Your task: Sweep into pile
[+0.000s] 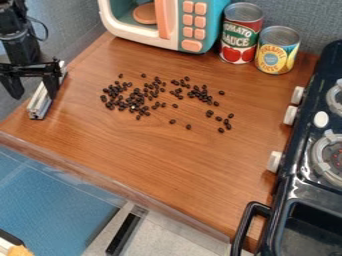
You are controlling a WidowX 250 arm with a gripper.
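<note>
My gripper (34, 94) hangs at the upper left, beside the wooden surface's left edge, with its two fingers wide apart and part of a silver bar visible between them. Dark beans (137, 95) lie scattered over the upper middle of the wooden surface. They are densest at the left of the spread, with a looser band toward the right and several stray beans at its lower right. Under and behind the gripper's right finger, the long silver and white bar (41, 102) lies at a slant along the left edge; whether they touch, I cannot tell.
A toy microwave (172, 22) stands at the back, with a tomato sauce can (240, 34) and a pineapple can (276, 50) to its right. A dark toy stove (304, 187) with white knobs borders the right side. The wooden table (160, 160) ends at a slanting front edge.
</note>
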